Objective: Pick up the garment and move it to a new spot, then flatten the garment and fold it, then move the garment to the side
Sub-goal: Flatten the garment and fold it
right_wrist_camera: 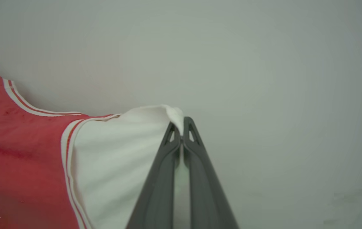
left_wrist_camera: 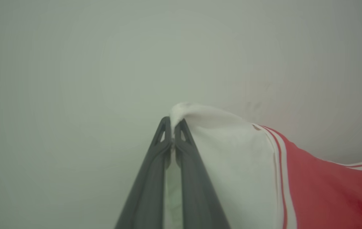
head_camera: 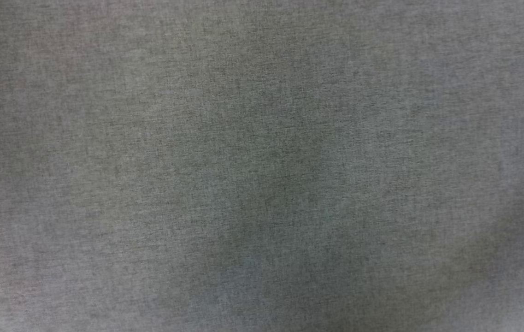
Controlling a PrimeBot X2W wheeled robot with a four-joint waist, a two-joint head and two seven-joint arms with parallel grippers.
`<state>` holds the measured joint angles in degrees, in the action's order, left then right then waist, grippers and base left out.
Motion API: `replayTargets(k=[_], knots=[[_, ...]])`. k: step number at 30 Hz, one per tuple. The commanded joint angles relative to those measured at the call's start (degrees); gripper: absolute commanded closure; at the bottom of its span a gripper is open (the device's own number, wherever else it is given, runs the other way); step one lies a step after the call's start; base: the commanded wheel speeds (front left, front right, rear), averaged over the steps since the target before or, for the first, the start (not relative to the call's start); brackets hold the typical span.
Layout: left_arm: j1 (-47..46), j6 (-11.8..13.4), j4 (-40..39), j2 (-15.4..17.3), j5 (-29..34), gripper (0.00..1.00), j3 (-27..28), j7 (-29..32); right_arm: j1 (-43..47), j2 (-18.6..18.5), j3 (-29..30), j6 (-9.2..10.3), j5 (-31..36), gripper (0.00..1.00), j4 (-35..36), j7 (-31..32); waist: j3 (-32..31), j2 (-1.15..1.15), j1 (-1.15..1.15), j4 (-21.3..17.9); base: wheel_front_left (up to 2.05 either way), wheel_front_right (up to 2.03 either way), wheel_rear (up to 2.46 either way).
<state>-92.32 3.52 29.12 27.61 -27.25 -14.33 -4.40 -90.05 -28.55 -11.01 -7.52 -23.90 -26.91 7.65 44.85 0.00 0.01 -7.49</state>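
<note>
In the left wrist view my left gripper is shut on the garment, pinching the edge of a white sleeve between its dark fingertips; the red body with striped trim spreads to the right. The right wrist view shows my right gripper shut on the garment at the tip of the other white sleeve, with the red body stretching away to the left. The print is hidden.
A grey woven cloth surface lies under the head camera, with soft shadows across it. Behind the fingers in both wrist views is a plain pale grey surface.
</note>
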Motion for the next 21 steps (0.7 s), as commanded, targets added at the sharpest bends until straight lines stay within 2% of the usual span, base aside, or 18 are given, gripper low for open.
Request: replayTargets(k=[1,6,11,15,21], knots=[[1.08,-0.15,0.27,-0.18,-0.39,1.0,0.3,-0.62,0.51,0.37,-0.49,0.06,-0.8,1.0,-0.43,-0.55,0.18,0.0,-0.01,0.21,0.0,0.0,0.0],[6.11,-1.36,2.31,-1.16,-2.22,1.0,0.34,-2.77,4.38,0.69,-3.34,0.05,-3.44,1.0,-1.77,-2.02,-1.31,0.0,-0.01,0.94,0.0,0.0,0.0],[15.54,-2.5,3.61,-2.29,-4.71,1.0,1.08,-6.33,12.01,-0.78,-6.62,0.05,-6.72,1.0,-1.15,-4.25,-5.52,0.0,-0.01,2.0,0.0,0.0,0.0],[27.38,-3.02,3.22,-3.99,-7.8,1.0,2.47,-8.72,22.65,-1.79,-7.34,0.06,-9.28,1.0,0.92,-5.51,-10.93,0.0,-0.01,2.78,0.0,0.0,0.0],[47.16,-2.32,-1.2,-5.17,-10.26,1.0,4.78,-10.32,41.16,-1.15,-6.15,0.05,-11.29,1.0,6.18,-5.58,-19.01,0.0,-0.01,3.13,0.0,0.0,0.0]])
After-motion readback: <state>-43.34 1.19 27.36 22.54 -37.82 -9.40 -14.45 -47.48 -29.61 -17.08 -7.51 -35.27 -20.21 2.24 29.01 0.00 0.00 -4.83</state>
